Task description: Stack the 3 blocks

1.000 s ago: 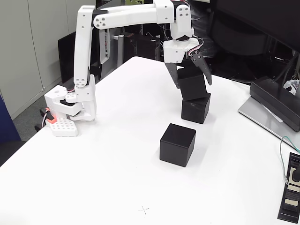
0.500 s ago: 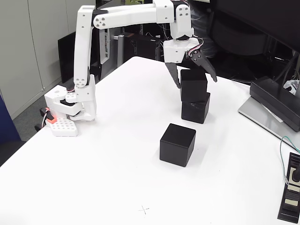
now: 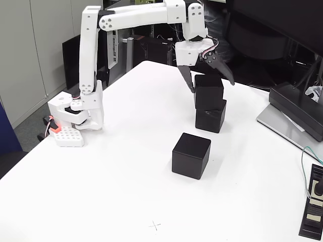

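Matte black cubes made a two-high stack (image 3: 209, 103) near the white desk's (image 3: 121, 166) far edge, directly under the tool (image 3: 212, 84), whose dark pointed jaws stood wide, straddling the top cube. A third cube (image 3: 191, 155) sat apart, nearer mid-desk.

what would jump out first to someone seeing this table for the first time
A white robot arm reaches over the white table, its gripper open with the dark jaws spread around the top of a two-high stack: one black cube sitting on another. A third black cube stands alone nearer the camera, apart from the stack.
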Available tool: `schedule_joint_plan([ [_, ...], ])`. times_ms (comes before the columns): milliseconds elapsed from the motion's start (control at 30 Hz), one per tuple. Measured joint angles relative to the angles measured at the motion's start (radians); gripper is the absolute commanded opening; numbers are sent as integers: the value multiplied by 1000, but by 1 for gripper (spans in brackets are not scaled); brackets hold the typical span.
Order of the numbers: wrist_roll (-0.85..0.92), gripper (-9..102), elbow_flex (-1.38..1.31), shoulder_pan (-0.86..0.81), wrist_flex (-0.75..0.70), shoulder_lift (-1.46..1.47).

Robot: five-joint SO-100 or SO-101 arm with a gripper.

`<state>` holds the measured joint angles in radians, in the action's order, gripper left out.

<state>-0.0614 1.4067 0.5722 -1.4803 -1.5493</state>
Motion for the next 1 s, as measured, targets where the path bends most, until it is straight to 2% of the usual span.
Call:
schedule_joint_plan([
  [267, 5, 40, 0, 0, -46, -132],
  [467, 98, 40, 0, -26, -97, -213],
  [767, 238, 40, 25, -325, -100, -293],
  [1000, 383, 40, 167, -598, -100, -293],
])
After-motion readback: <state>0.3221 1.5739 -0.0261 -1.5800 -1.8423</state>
